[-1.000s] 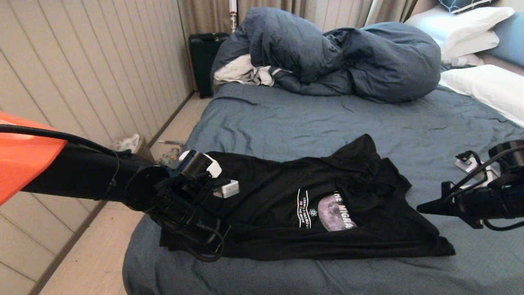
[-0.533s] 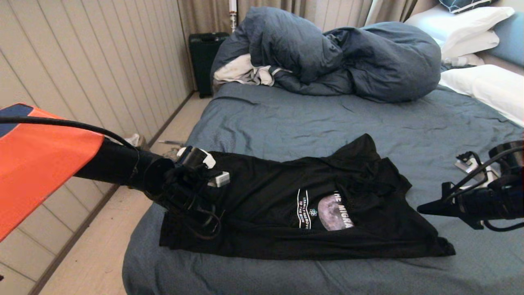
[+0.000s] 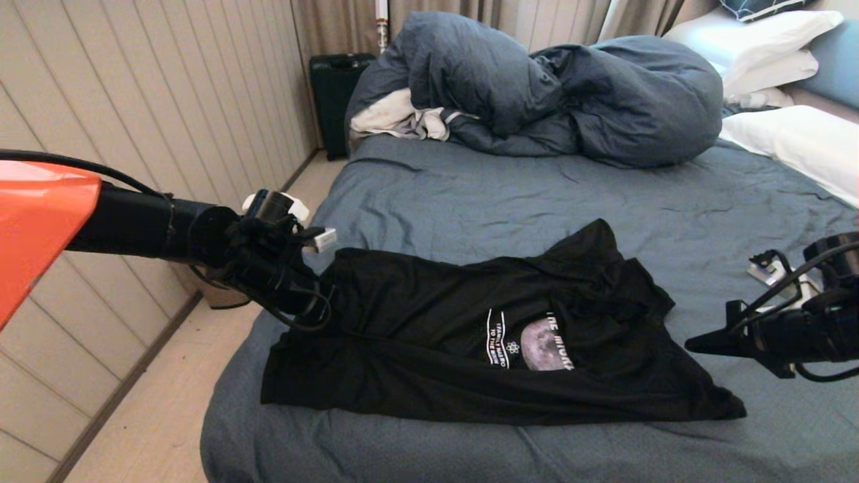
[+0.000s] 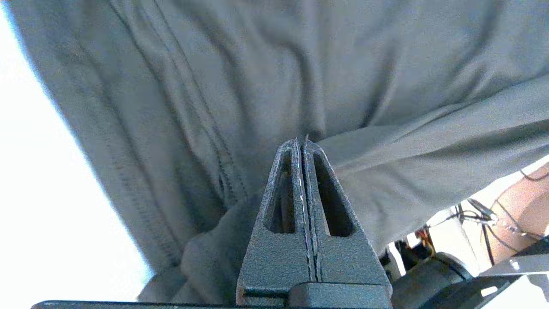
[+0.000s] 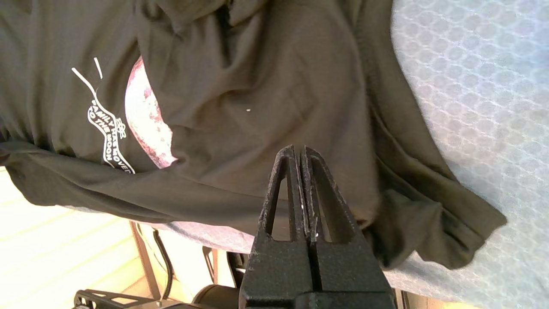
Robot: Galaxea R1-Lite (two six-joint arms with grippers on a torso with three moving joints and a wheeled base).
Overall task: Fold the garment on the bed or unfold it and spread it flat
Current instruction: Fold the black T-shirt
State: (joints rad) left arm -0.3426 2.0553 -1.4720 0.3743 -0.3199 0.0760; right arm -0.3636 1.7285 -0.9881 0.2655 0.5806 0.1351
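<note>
The black short-sleeved T-shirt of thin soft fabric (image 3: pixel 470 342) lies on the large bed with the slate-blue wrinkled sheet (image 3: pixel 510 201), near the front edge of this bed and toward its left side. The T-shirt is folded over itself and creased, not spread flat. Its grey moon print with white lettering (image 3: pixel 530 342) faces up and a fold covers part of it. One corner of the T-shirt at the left edge of the bed is lifted above the sheet.
</note>
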